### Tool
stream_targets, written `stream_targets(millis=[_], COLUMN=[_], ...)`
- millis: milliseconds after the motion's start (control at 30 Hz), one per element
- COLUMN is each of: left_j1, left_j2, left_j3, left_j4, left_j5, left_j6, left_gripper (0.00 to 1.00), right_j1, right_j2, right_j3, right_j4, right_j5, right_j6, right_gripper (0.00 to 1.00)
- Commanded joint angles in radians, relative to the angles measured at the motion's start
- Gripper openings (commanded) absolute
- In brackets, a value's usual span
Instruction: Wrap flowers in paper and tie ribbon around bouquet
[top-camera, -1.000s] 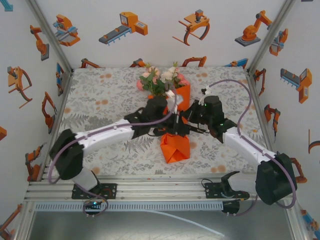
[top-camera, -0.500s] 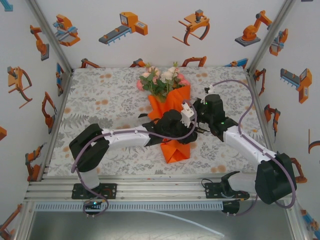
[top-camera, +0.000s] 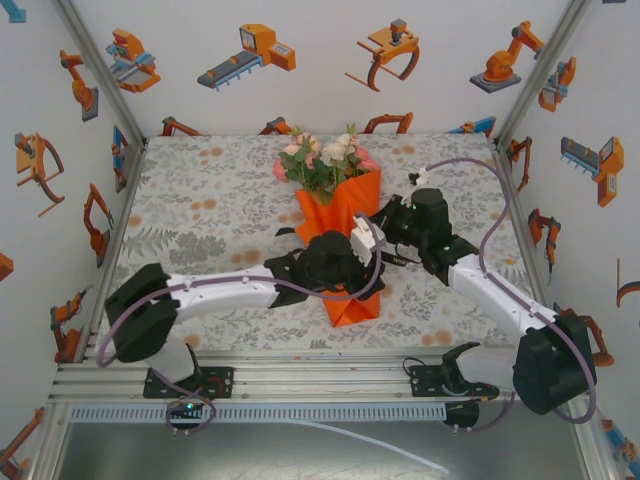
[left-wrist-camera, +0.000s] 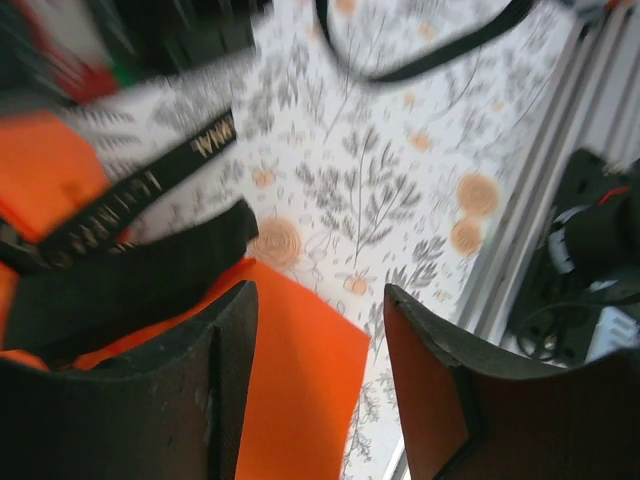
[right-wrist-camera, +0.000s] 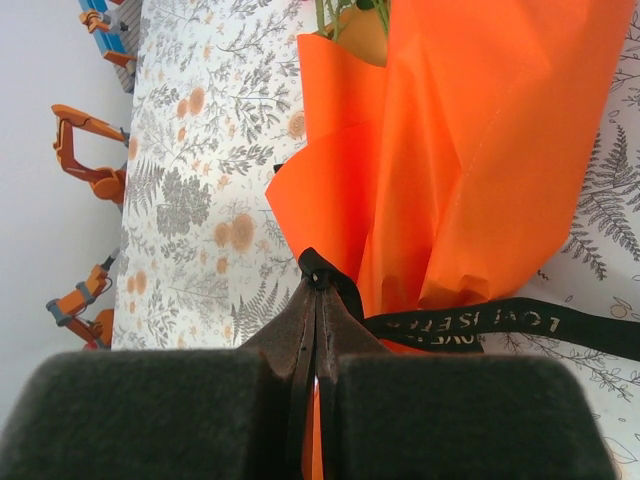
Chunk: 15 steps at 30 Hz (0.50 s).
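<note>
The bouquet lies in the middle of the table, with pink and white flowers (top-camera: 325, 160) sprouting from the far end of the orange paper (top-camera: 345, 205). My left gripper (top-camera: 355, 278) hovers over the paper's near end. Its jaws (left-wrist-camera: 320, 390) stand open with nothing between them, above an orange paper corner (left-wrist-camera: 290, 370). The black ribbon (left-wrist-camera: 150, 190) with gold lettering runs past on the left, blurred. My right gripper (top-camera: 385, 222) is at the bouquet's right side. In the right wrist view it (right-wrist-camera: 318, 285) is shut on the ribbon (right-wrist-camera: 480, 322), which trails right under the paper cone (right-wrist-camera: 480, 150).
The flower-print cloth covers the table (top-camera: 200, 210). An aluminium rail (top-camera: 300, 380) runs along the near edge, with the right arm's base (left-wrist-camera: 590, 250) beside it. Walls with orange robot cartoons close in the left, far and right sides.
My left gripper has opened and dropped back toward the near end of the bouquet, off the ribbon. The right gripper stays shut on the ribbon, barely moved.
</note>
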Motion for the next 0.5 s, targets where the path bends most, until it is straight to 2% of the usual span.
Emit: stream_targets(millis=[0,167,233,300,367,400,467], left_j1=[0.0,0.026,0.092,0.2,0.31,0.353,0.381], left_j2=[-0.106,-0.27,-0.317,-0.333,-0.304,-0.278,-0.234], left_j3=[-0.014,-0.05,-0.045,-0.006,0.068,0.11,0.175], left_j4=[-0.029,-0.088,-0.15,-0.315,-0.522,-0.588,-0.621], left_j5=[-0.042,-0.12,-0.155,-0.203,-0.165,-0.111,-0.034], left_j6=[0.016,-0.068,-0.211,-0.479,-0.71,-0.753,-0.74], left_gripper=[0.53,0.5,0.44,0.31,0.25,0.25,0.27], right_j1=[0.004,0.005,0.004,0.006,0.01,0.014,0.026], right_j2=[-0.024,-0.024,-0.025,-0.024,-0.022,-0.018,-0.011], right_j3=[0.023,0.023,0.019,-0.001,-0.023,-0.034,-0.05], right_j4=[0.022,0.032,0.044,0.097,0.148,0.176,0.209], right_j5=[-0.001,-0.014,-0.037,-0.093,-0.155,-0.186,-0.238], right_j6=[-0.006,-0.028,-0.055,-0.101,-0.141,-0.162,-0.2], right_gripper=[0.0,0.0,0.0,0.0,0.0,0.0,0.0])
